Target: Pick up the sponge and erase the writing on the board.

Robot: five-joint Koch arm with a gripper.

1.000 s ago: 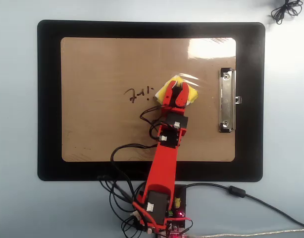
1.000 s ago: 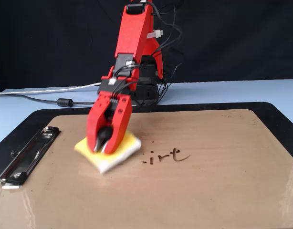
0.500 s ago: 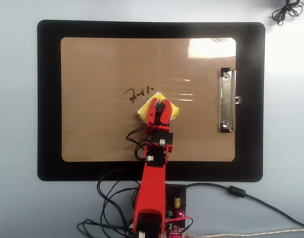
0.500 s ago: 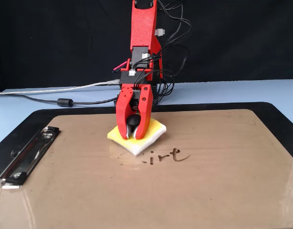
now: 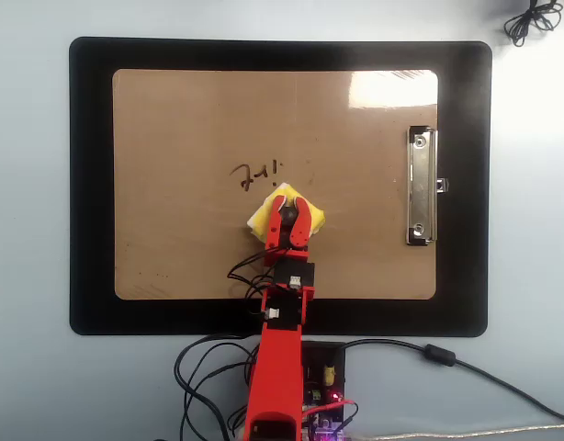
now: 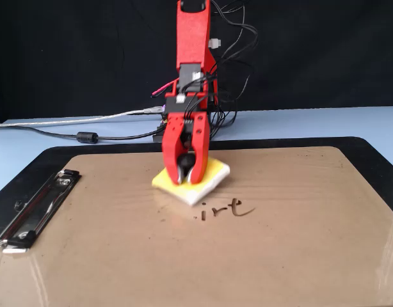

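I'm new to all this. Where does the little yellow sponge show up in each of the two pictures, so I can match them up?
Overhead view: the sponge lies near the board's middle, just below the writing, under the gripper.
Fixed view: the sponge sits centre-left, just behind and left of the writing, the gripper clamped on its black knob.
Shared landmark: the silver clip, right in the overhead view, left in the fixed view.
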